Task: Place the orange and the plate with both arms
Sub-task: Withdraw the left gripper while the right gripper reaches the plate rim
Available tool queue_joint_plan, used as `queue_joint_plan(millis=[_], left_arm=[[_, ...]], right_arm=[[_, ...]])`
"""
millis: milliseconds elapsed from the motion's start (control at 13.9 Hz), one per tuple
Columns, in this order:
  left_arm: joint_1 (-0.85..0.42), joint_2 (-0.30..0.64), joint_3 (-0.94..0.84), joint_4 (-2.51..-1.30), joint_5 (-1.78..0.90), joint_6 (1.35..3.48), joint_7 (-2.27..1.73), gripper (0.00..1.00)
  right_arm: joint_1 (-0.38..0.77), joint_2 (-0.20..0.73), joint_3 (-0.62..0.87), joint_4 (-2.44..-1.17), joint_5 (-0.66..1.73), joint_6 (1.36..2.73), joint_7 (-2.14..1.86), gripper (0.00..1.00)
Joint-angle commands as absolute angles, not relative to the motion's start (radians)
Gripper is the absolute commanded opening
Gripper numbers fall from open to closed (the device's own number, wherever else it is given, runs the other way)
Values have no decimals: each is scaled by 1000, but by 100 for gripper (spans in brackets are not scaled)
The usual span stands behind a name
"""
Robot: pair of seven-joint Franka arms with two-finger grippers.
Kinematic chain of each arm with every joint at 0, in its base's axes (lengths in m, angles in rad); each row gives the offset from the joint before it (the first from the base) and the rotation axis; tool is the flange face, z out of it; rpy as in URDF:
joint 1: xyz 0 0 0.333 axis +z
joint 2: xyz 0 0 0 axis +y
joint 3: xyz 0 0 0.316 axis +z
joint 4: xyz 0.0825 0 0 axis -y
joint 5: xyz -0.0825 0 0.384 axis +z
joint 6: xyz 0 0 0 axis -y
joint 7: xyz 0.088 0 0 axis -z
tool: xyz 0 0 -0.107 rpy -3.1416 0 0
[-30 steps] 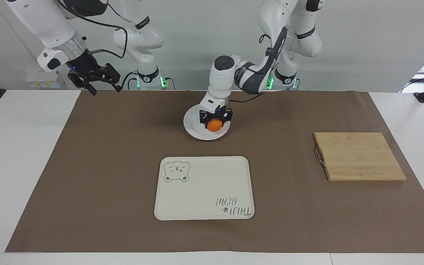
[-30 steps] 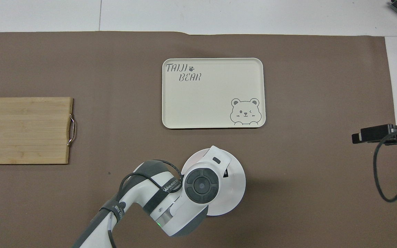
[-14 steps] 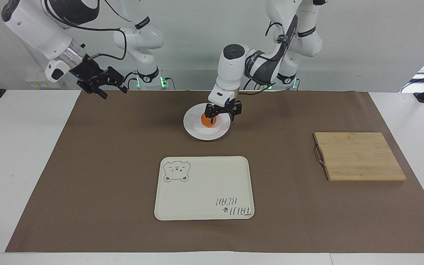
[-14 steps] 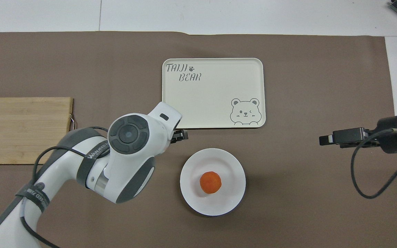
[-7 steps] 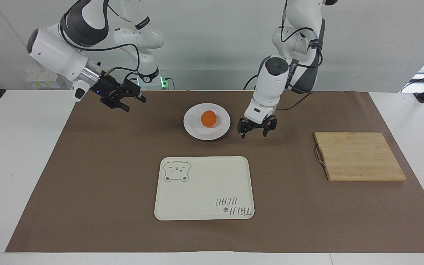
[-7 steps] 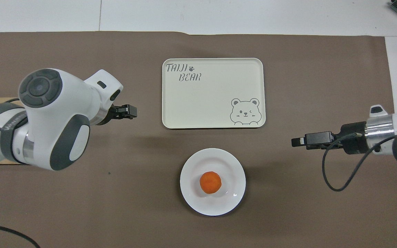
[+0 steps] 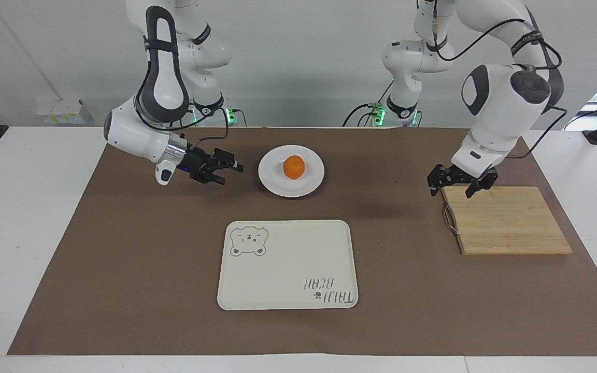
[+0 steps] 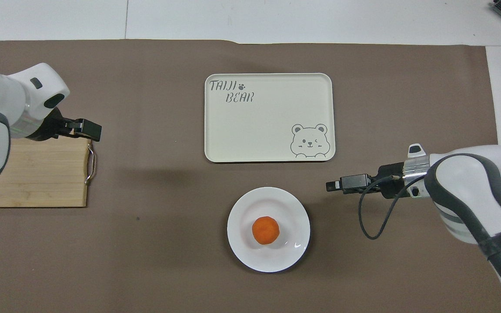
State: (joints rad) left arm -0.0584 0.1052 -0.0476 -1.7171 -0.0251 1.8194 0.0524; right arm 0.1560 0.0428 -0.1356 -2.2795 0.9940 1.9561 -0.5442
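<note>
The orange (image 7: 294, 167) sits in the well of the white plate (image 7: 278, 187), which lies on the brown mat close to the robots. In the overhead view the orange (image 8: 265, 230) is near the middle of the plate (image 8: 242, 245). My right gripper (image 7: 232, 174) is open and empty, low over the mat beside the plate, its fingers pointing at the rim with a gap between; it also shows in the overhead view (image 8: 331, 186). My left gripper (image 7: 454, 189) is open and empty, over the handle corner of the wooden board; it also shows in the overhead view (image 8: 95, 130).
A cream tray with a bear drawing (image 7: 288, 264) lies farther from the robots than the plate and shows in the overhead view (image 8: 268, 117). A wooden cutting board with a metal handle (image 7: 506, 220) lies toward the left arm's end and shows in the overhead view (image 8: 33, 174).
My left gripper let go of the orange on the plate, rose and swung away to the cutting board. My right gripper came down and moved in beside the plate.
</note>
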Motion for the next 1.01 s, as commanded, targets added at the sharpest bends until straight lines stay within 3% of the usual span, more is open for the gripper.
queue_joint_plan(millis=[0, 288, 575, 934], left_arm=[[-34, 97, -57, -1631, -14, 1685, 95, 100], [-32, 17, -51, -1641, -6, 1620, 92, 100], [-34, 15, -54, -1557, 15, 1494, 87, 100], [-34, 12, -51, -1565, 14, 1509, 83, 100]], right_arm=[[169, 52, -137, -2357, 1077, 1971, -650, 100], [192, 58, -137, -2413, 1112, 1976, -711, 100], [268, 75, -137, -2468, 1221, 2045, -779, 100], [307, 64, -137, -2516, 1267, 2069, -772, 100]])
